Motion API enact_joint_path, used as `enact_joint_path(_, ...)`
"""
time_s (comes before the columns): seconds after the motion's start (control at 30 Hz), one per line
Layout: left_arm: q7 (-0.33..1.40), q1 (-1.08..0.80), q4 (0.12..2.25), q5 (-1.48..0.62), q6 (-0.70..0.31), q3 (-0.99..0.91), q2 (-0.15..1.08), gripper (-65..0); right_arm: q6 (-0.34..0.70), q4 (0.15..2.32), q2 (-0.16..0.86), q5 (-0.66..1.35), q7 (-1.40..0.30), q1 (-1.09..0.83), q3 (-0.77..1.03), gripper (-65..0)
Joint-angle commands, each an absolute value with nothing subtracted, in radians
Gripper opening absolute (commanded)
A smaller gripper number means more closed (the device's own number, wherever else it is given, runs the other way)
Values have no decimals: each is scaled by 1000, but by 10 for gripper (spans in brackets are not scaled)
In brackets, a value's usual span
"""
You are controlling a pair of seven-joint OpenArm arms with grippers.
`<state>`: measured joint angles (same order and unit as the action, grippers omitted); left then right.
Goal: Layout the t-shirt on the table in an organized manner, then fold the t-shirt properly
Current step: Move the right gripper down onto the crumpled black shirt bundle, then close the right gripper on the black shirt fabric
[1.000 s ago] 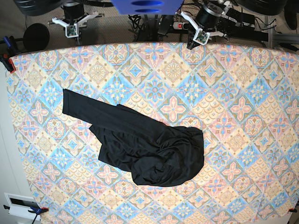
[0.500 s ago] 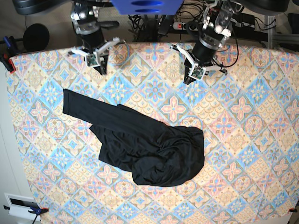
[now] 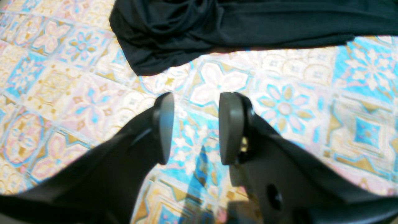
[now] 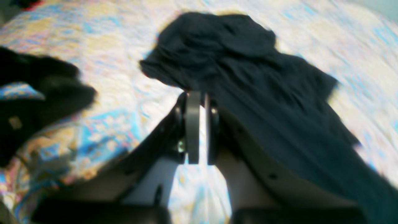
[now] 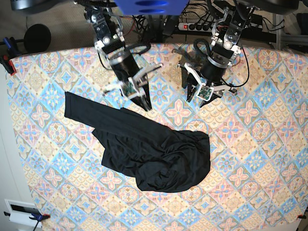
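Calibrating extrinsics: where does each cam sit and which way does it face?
Base: overhead, looking down at the table with the crumpled shirt; both arms reach in from the top edge.
Left wrist: on the left arm, facing past its open left tool toward the shirt's edge.
Right wrist: on the right arm, blurred, facing past its nearly shut right tool at the shirt.
Shared: all three show shirt and table.

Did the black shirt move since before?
No. The t-shirt lies on the same diamond tiles of the table, its sleeve end by the same tile.
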<state>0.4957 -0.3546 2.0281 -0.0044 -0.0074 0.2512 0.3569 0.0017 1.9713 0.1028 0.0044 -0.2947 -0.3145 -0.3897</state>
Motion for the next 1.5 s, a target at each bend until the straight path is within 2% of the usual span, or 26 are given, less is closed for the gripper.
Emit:
enact_joint_path(0.0,472,-351,2048,-4,-1,245,361,-410,-5,1985,104,4,-288,-268,-395,-616)
enact_joint_path(0.13,472,-360,2048,-4,-1,243,363,-410,-5,1933,102,8,-328,-171,-449,-616)
enact_joint_path(0.33,472,-392,2045,-4,-1,242,363,-410,-2,1824,102,10,-332,-125,-469,-614)
enact_joint_path(0.6,472,-392,2045,-4,-1,242,363,-407,39,1733,101,12,-332,-56,-524,-521)
enact_joint_path(0.87,469,-424,2045,-5,-1,189,357,-407,39,1613,61,70,-329,99,-607,-515)
enact_joint_path(1.0,472,-447,2043,-120,-1,38,309,-407,39,1561,54,142,-326,179,-607,-515)
enact_joint_path(1.13,473,-458,2035,-298,-2,-73,315,-407,39,1504,28,173,-326,255,-608,-514)
enact_joint_path(1.27,473,-476,2026,-371,-2,-111,349,-407,39,1409,-12,171,-326,325,-608,-514)
enact_joint_path(1.47,473,-484,2017,-369,-2,-114,351,-407,39,1287,-96,168,-326,395,-608,-514)
